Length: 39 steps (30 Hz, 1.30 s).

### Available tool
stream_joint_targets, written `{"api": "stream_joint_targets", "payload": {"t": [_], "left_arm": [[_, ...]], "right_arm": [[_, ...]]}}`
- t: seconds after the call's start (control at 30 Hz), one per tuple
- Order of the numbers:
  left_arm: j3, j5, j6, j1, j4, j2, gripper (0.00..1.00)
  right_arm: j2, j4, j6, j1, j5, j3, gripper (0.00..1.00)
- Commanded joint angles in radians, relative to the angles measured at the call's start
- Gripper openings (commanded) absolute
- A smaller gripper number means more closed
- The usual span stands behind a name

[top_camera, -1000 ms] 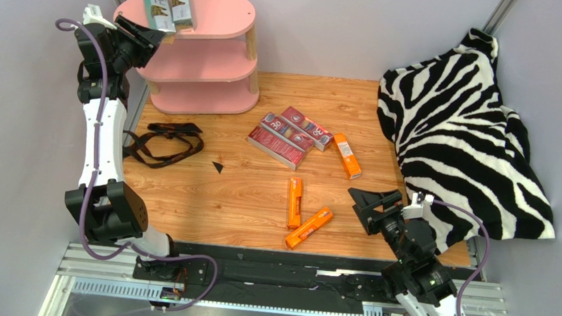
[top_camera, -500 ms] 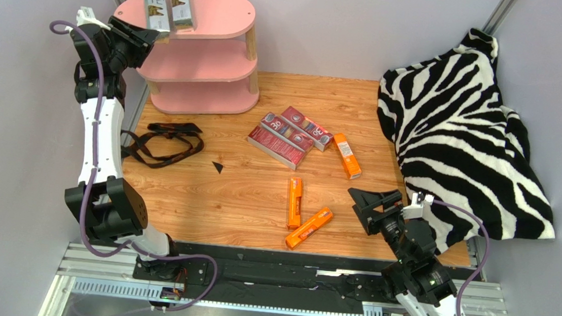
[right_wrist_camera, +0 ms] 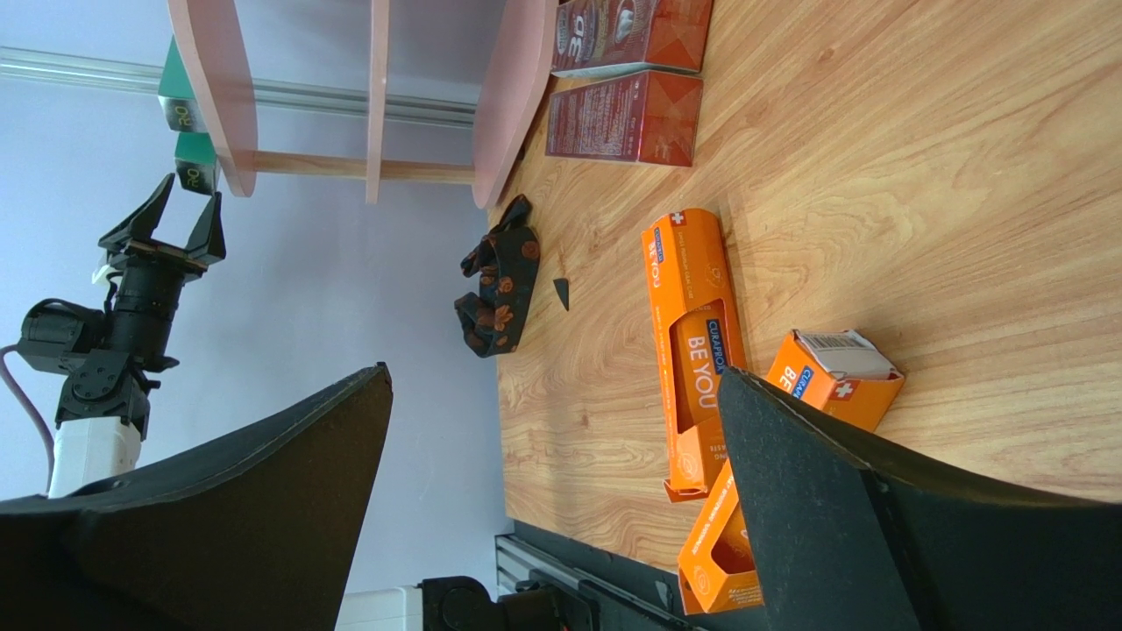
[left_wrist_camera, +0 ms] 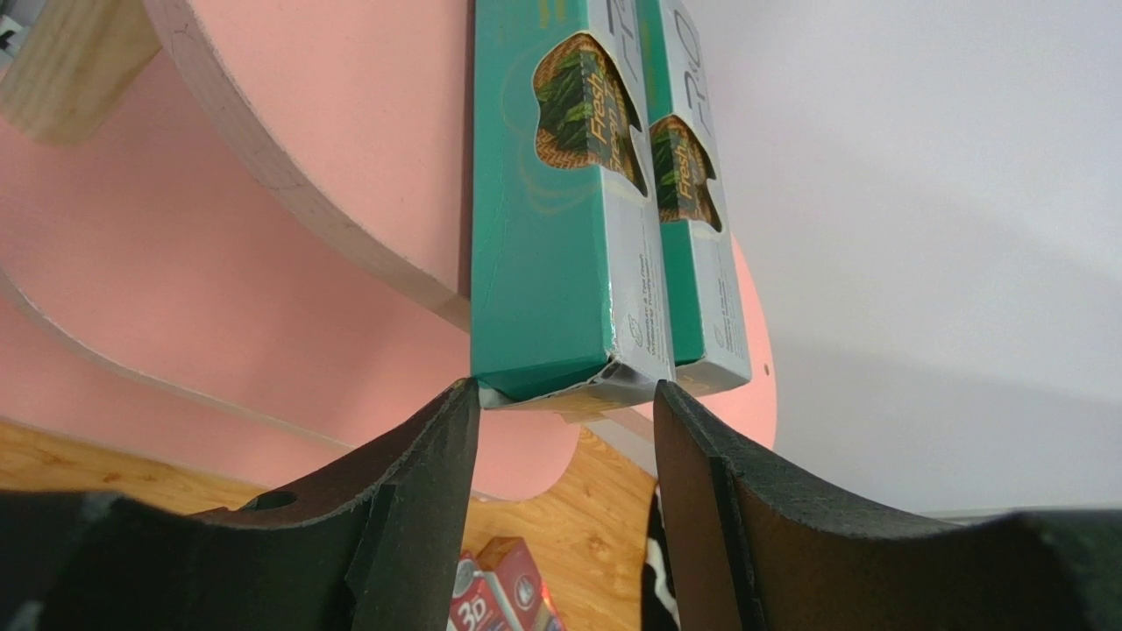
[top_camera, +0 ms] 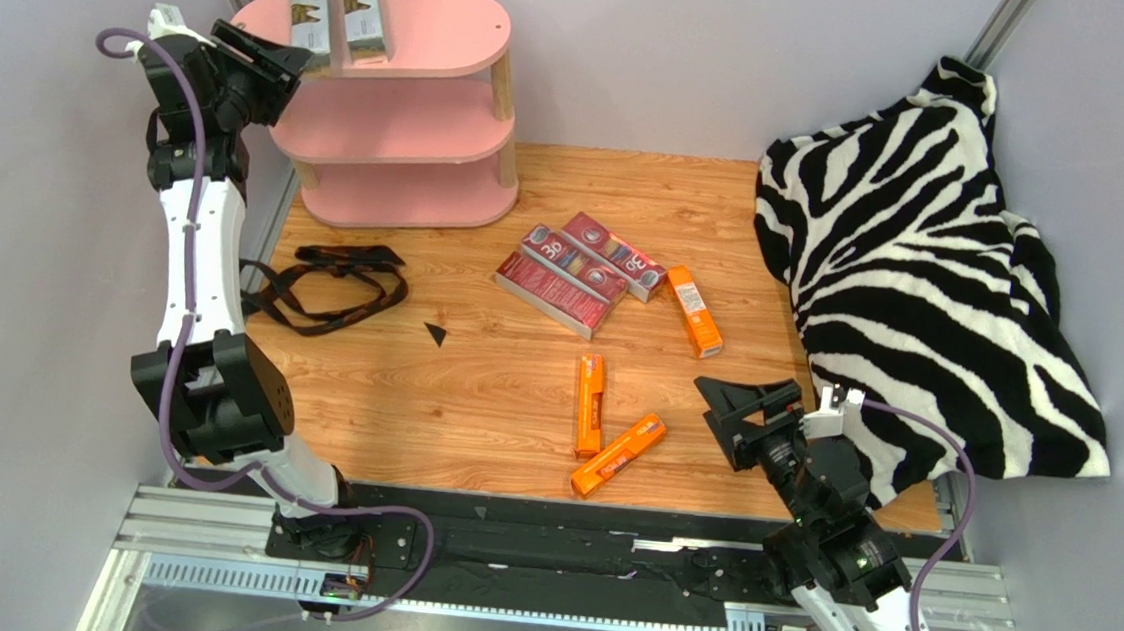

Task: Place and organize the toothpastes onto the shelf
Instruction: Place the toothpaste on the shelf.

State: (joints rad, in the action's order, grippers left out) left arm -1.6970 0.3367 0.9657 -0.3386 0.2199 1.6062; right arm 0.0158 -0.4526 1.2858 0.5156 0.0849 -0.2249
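The left gripper (left_wrist_camera: 560, 401) has drawn back from the pink three-tier shelf (top_camera: 440, 28), away from its left end. Its jaws now stand apart just short of the near end of the silver-grey carton with teal lettering (top_camera: 303, 10). That carton earlier lay tilted, hanging over the front edge of the shelf's top board. It now lies further onto the board, straight and parallel beside the second silver-grey carton (top_camera: 360, 7).
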Motion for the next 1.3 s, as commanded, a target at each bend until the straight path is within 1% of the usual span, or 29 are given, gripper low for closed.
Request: {"api": "stream_joint_targets", "payload": {"t": [0.0, 0.27, 0.33, 0.4, 0.43, 0.53, 0.6, 0.73, 0.83, 0.87, 0.93, 0.97, 1.0, 1.13, 1.17, 1.27], "left_arm": [[-0.044, -0.002, -0.002, -0.008, -0.017, 0.011, 0.6], [-0.059, 0.001, -0.005, -0.008, 0.004, 0.015, 0.6], [-0.049, -0.014, -0.012, -0.008, 0.007, 0.0, 0.63], [-0.018, -0.022, -0.027, -0.008, -0.008, -0.018, 0.7], [-0.004, -0.024, -0.03, -0.008, -0.02, -0.041, 0.71], [0.074, -0.033, -0.025, -0.008, -0.095, -0.097, 0.77], [0.114, -0.045, -0.025, -0.008, -0.102, -0.127, 0.8], [0.198, -0.048, -0.024, -0.008, -0.135, -0.173, 0.82], [0.247, -0.035, -0.016, -0.007, -0.172, -0.203, 0.77], [0.253, -0.034, -0.016, -0.004, -0.175, -0.207, 0.71], [0.252, -0.048, -0.038, 0.01, -0.171, -0.213, 0.65], [0.244, -0.066, -0.051, 0.018, -0.165, -0.212, 0.57], [0.237, -0.08, -0.065, 0.038, -0.156, -0.204, 0.55], [0.163, -0.132, -0.163, 0.085, -0.094, -0.18, 0.4], [0.151, -0.165, -0.182, 0.093, -0.085, -0.174, 0.39], [0.1, -0.198, -0.222, 0.116, -0.042, -0.147, 0.37]], "right_arm": [[-0.013, 0.02, 0.006, 0.0, -0.01, 0.001, 1.0], [-0.011, 0.009, 0.004, 0.0, -0.014, -0.007, 1.0], [-0.013, 0.002, 0.004, 0.0, -0.016, -0.008, 1.0], [-0.013, 0.0, 0.006, 0.0, -0.019, -0.007, 1.0], [-0.011, 0.0, 0.009, -0.002, -0.02, -0.002, 1.0], [-0.013, 0.003, 0.015, 0.0, -0.024, 0.001, 1.0], [-0.011, 0.003, 0.014, 0.0, -0.028, 0.001, 1.0], [-0.013, 0.0, 0.014, 0.0, -0.031, -0.001, 1.0], [-0.013, 0.005, 0.015, -0.002, -0.036, 0.001, 1.0], [-0.011, 0.005, 0.015, 0.0, -0.033, 0.001, 1.0], [-0.013, 0.005, 0.017, 0.0, -0.033, 0.001, 1.0], [-0.013, 0.006, 0.015, 0.0, -0.034, -0.001, 1.0], [-0.011, 0.006, 0.015, 0.0, -0.034, -0.001, 1.0], [-0.013, 0.005, 0.01, 0.0, -0.036, -0.005, 1.0], [-0.011, 0.003, 0.01, 0.001, -0.036, -0.004, 1.0], [-0.013, 0.0, 0.007, 0.0, -0.034, -0.007, 1.0]]}}
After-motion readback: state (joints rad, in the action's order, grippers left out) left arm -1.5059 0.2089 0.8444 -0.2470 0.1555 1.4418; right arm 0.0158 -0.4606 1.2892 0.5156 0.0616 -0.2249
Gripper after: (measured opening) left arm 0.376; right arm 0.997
